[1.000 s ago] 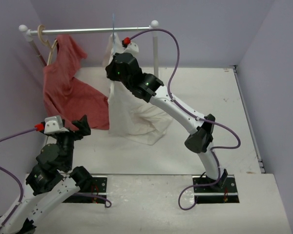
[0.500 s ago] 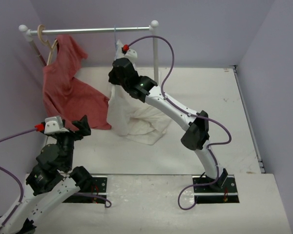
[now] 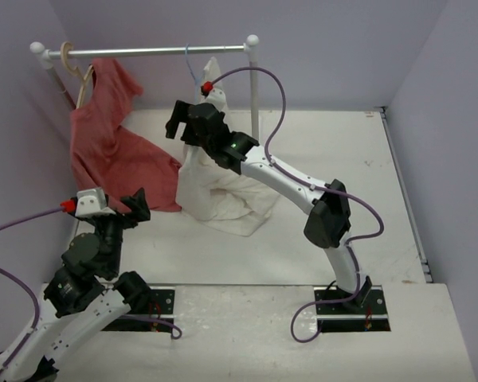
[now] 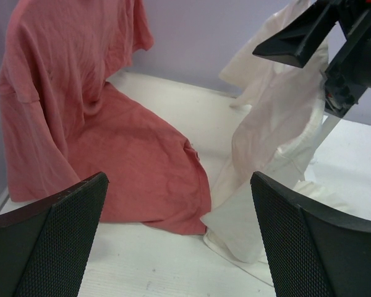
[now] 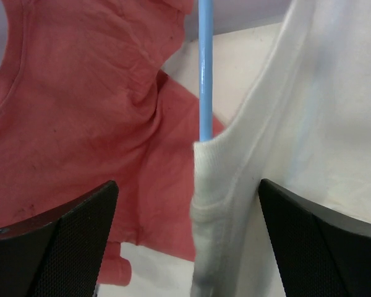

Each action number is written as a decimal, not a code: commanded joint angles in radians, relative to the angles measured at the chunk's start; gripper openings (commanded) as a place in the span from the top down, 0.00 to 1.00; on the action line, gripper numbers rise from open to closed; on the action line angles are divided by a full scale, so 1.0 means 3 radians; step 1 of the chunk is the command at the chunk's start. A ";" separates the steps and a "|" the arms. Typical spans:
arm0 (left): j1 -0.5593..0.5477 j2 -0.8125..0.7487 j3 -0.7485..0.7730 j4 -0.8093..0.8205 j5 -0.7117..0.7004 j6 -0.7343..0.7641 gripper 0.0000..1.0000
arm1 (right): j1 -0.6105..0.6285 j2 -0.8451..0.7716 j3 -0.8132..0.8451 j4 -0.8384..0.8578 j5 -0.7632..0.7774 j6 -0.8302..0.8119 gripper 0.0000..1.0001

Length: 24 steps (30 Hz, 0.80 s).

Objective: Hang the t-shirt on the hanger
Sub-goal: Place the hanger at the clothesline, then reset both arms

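Note:
The white t-shirt hangs from the light-blue wire hanger, whose hook reaches up to the rail. The shirt's lower part lies bunched on the table. My right gripper is open just in front of the shirt's neck and touches nothing. In the right wrist view the blue hanger wire runs down into the white collar, which sits between the spread fingers. My left gripper is open, at the near left, facing the white t-shirt.
A red t-shirt hangs on a tan wooden hanger at the rail's left end and spreads over the table. The rail's right post stands just behind the white shirt. Purple walls close the left, back and right.
My right gripper has opened, let go of the hanger top and drawn back down from the rail. The hanger now hangs at the rail. The left arm has stayed put.

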 commanded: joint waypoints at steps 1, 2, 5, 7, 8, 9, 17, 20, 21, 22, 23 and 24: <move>0.0001 0.0132 -0.0007 0.0083 -0.0073 -0.0115 0.00 | 0.0009 -0.0687 -0.0342 -0.0046 0.0056 -0.0274 0.01; 0.0009 0.0170 0.0002 0.0067 -0.0071 -0.0131 0.00 | 0.0002 -0.0926 -0.0528 -0.0025 0.0060 -0.0383 0.01; 0.0077 0.0267 0.0049 0.0001 -0.0052 -0.0199 0.00 | -0.0002 -0.1543 -0.1090 0.0063 0.0016 -0.0656 0.01; 0.0136 0.0318 0.0076 -0.0012 -0.0039 -0.0218 0.00 | -0.0023 -0.2012 -0.1422 0.0060 -0.0080 -0.0800 0.01; 0.0156 0.0341 0.0084 -0.0033 -0.0045 -0.0225 0.00 | -0.0048 -0.2041 -0.1539 0.0039 -0.0172 -0.0842 0.01; 0.0169 0.0380 0.0163 -0.0108 -0.0111 -0.0295 0.00 | -0.0109 -0.2303 -0.1728 -0.0166 -0.0269 -0.0886 0.01; 0.0170 0.0492 0.0306 -0.0333 -0.0291 -0.0311 0.00 | -0.0155 -0.4465 -0.3131 -0.1055 0.0765 -0.1104 0.01; 0.0170 0.0523 0.0398 -0.0343 -0.0251 -0.0086 0.00 | -0.0155 -0.5237 -0.3300 -0.1774 0.1254 -0.1224 0.01; 0.0170 0.0526 0.0424 -0.0348 -0.0266 -0.0047 0.00 | -0.0155 -0.5386 -0.3316 -0.1870 0.1293 -0.1303 0.01; 0.0170 0.0526 0.0454 -0.0371 -0.0289 -0.0049 0.00 | -0.0155 -0.5518 -0.3321 -0.1971 0.1299 -0.1357 0.01; 0.0170 0.0498 0.0473 -0.0387 -0.0343 -0.0073 0.00 | -0.0155 -0.5687 -0.3299 -0.2128 0.1309 -0.1358 0.01; 0.0170 0.0440 0.0480 -0.0384 -0.0451 -0.0100 0.00 | -0.0155 -0.5898 -0.3255 -0.2326 0.1329 -0.1334 0.01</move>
